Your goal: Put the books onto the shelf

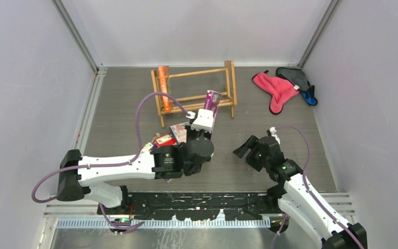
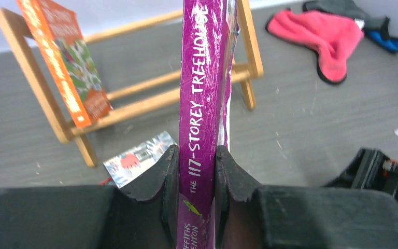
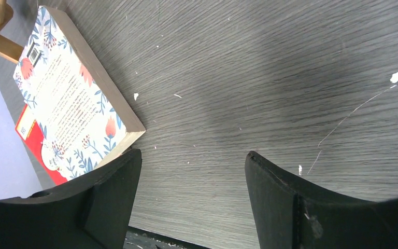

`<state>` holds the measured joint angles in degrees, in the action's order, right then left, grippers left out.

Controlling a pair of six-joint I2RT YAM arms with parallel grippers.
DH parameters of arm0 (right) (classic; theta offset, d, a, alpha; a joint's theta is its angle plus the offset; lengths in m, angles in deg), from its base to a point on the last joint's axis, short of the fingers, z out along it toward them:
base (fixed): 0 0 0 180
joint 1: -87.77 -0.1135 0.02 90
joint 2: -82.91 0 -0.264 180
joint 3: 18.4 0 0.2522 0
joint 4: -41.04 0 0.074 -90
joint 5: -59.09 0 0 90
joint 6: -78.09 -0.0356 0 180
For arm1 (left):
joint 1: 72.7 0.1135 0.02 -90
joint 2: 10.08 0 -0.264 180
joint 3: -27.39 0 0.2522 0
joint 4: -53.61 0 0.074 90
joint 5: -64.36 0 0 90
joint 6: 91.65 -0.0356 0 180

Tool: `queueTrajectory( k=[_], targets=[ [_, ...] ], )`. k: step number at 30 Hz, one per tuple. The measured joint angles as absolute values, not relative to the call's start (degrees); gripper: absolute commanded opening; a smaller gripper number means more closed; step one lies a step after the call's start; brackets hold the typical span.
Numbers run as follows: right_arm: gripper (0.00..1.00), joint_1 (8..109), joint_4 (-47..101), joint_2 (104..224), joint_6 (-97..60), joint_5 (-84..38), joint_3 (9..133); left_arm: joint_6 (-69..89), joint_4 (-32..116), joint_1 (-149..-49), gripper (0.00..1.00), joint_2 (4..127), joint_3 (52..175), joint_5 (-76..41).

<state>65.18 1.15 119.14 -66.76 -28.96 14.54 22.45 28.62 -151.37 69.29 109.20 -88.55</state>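
Note:
My left gripper [image 2: 197, 171] is shut on the spine of a purple book [image 2: 202, 104], holding it upright just in front of the wooden shelf [image 2: 150, 101]. From above, the purple book [image 1: 212, 102] stands near the right end of the shelf [image 1: 194, 72]. An orange book [image 1: 164, 88] leans at the shelf's left end. A pale floral book [image 3: 67, 104] lies flat on a red book [image 3: 31, 140] on the table, by my left arm. My right gripper [image 3: 192, 171] is open over bare table, right of those books, with nothing between its fingers.
A pink cloth [image 1: 277, 91], a grey cloth [image 1: 295, 78] and a small blue item [image 1: 309, 97] lie at the back right. Grey walls close in the table on three sides. The right gripper [image 1: 246, 148] hovers mid-table.

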Motion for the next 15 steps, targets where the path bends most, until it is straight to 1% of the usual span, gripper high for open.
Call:
queueTrajectory(
  k=[3, 6, 8, 11, 13, 15],
  targets=[
    [0.78, 65.18, 1.02, 119.47, -66.22, -28.96, 14.8, 11.28, 40.64, -151.61, 0.0, 69.29, 107.67, -92.95],
    [0.78, 65.18, 0.82, 119.75, -65.96, -28.94, 14.8, -3.01, 57.06, -151.72, 0.0, 69.53, 104.2, -96.12],
    [0.78, 65.18, 0.67, 119.97, -65.8, -28.94, 14.8, -17.07, 72.9, -151.7, 0.0, 71.61, 102.38, -98.32],
    [0.78, 65.18, 0.63, 120.21, -65.65, -28.96, 14.8, -32.96, 91.18, -151.33, 0.0, 76.44, 102.64, -99.42],
    [0.78, 65.18, 0.65, 120.45, -65.54, -28.96, 14.8, -40.98, 99.92, -150.63, 0.0, 79.55, 102.95, -99.26],
    [0.78, 65.18, 0.67, 120.76, -65.37, -28.98, 14.78, -45.7, 104.64, -149.95, 0.0, 81.38, 102.95, -99.07]
  ],
)
